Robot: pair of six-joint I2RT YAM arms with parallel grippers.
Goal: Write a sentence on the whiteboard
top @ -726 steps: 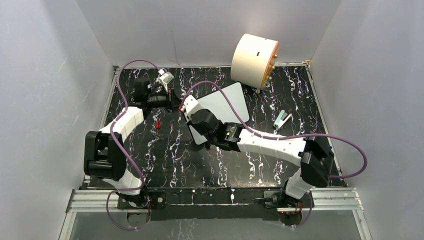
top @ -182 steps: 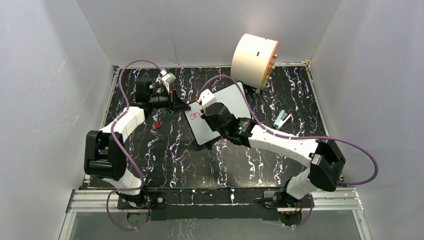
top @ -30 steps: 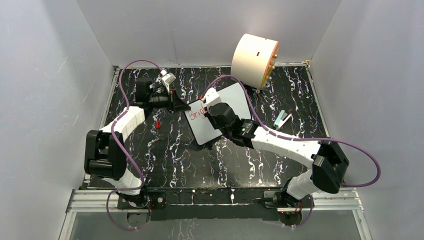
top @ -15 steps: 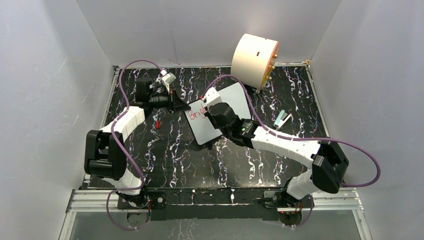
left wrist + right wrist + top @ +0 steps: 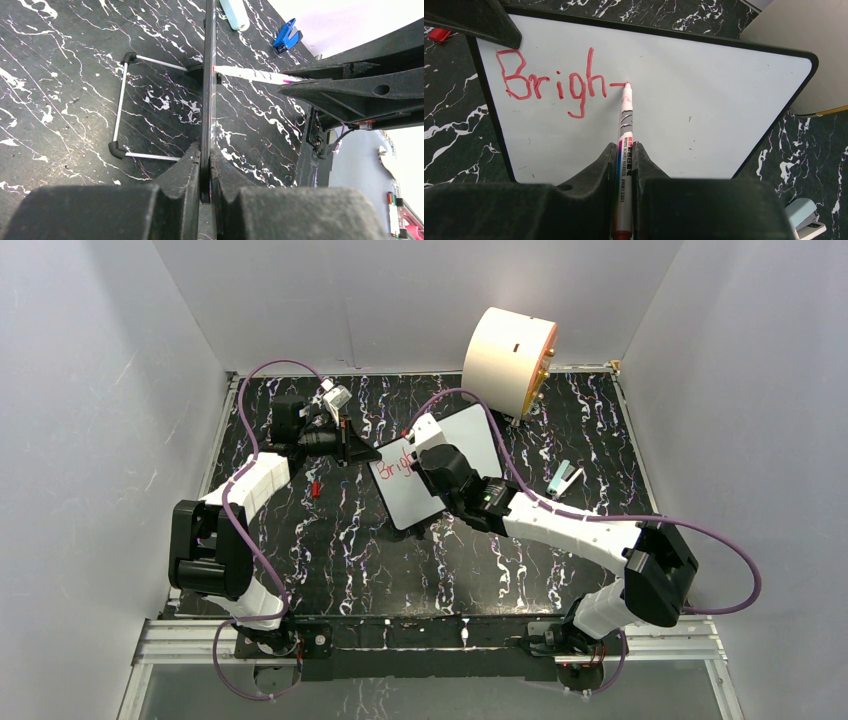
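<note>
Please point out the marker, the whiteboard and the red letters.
marker [image 5: 623,152]: right wrist view, printed barrel.
whiteboard [image 5: 704,110]: right wrist view, bare white face.
red letters [image 5: 589,70]: right wrist view, upright stroke of h.

a black table [image 5: 350,560] veined with white carries a big cream cylinder [image 5: 505,360] at its far edge, a pale green stapler [image 5: 564,479] on the right, a small red cap [image 5: 315,487] on the left, and a wire stand [image 5: 122,105] beside the whiteboard [image 5: 470,440].
</note>
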